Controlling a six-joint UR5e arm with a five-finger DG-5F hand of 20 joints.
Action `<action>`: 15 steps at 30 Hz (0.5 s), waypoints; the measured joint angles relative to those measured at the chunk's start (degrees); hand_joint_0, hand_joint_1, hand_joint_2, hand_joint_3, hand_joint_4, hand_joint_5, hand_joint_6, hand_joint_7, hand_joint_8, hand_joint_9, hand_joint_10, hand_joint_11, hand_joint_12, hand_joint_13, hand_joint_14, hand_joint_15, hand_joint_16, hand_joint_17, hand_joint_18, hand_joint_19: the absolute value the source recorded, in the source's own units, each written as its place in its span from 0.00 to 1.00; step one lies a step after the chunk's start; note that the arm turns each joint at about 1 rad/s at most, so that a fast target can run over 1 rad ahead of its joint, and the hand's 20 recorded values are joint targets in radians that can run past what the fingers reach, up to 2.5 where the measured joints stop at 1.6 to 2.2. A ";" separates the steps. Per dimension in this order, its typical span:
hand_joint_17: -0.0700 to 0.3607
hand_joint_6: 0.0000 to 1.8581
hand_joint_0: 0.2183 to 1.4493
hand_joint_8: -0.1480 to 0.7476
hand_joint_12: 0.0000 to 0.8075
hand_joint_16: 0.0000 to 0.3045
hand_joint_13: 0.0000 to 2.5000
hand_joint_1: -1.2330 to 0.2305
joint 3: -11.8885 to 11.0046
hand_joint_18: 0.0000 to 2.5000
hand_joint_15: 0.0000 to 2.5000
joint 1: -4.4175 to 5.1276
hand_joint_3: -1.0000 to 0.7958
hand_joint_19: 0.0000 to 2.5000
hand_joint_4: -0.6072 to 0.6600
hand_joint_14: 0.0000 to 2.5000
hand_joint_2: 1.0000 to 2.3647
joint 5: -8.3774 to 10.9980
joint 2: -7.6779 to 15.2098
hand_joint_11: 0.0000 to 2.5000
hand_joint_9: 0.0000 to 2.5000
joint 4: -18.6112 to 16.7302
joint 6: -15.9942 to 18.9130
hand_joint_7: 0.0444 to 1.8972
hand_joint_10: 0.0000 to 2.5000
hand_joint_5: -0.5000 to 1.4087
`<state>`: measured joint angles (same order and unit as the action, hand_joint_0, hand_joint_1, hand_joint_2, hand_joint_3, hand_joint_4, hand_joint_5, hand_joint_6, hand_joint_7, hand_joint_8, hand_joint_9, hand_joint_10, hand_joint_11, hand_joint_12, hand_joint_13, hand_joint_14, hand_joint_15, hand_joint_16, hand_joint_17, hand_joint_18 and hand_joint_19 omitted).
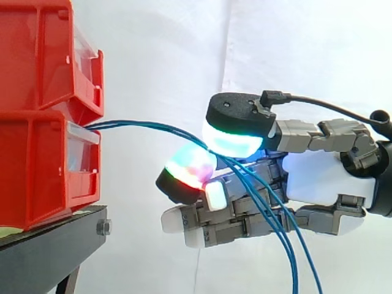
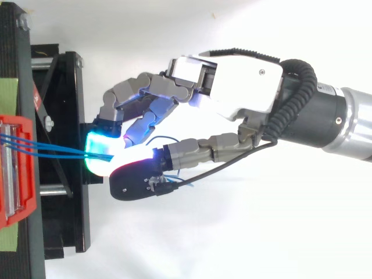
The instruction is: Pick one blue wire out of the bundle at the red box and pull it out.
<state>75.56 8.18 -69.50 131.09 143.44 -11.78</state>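
Near the left edge of the top view, blue wires (image 2: pixel 52 149) leave the front of the lower red bin (image 1: pixel 37 165) and run right to mid-frame. They pass between two glowing pads (image 1: pixel 236 139) of the hand (image 1: pixel 324 177), which are pressed together on them, then droop to the lower right. How many wires are pinched cannot be told. Under the bin is a black stand (image 1: pixel 49 245), and behind it a white curtain (image 1: pixel 159 55).

I count two red bins (image 1: pixel 37 165) and one black stand (image 1: pixel 52 245) under them. There are three blue wires (image 1: pixel 144 124) at the lower bin, as near as I can tell the strands apart. One hand (image 1: pixel 324 177), my own, is there.
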 measured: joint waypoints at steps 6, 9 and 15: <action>0.44 0.45 0.36 0.47 0.41 0.17 0.23 0.28 0.00 0.14 0.11 -0.05 0.45 0.11 0.65 0.00 0.01 -0.05 -0.01 0.24 0.33 0.00 0.04 0.46 0.01 0.16; 0.44 0.45 0.32 0.47 0.41 0.17 0.23 0.31 0.00 0.13 0.11 -0.10 0.41 0.12 0.66 0.00 0.01 -0.05 -0.01 0.24 0.34 0.00 0.20 0.47 0.01 0.16; 0.46 0.44 0.26 0.50 0.43 0.18 0.24 0.38 0.01 0.12 0.12 -0.25 0.34 0.13 0.65 0.00 0.00 -0.18 -0.07 0.24 0.37 0.07 0.73 0.50 0.01 0.18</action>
<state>75.57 7.93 -69.68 131.02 143.51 -11.05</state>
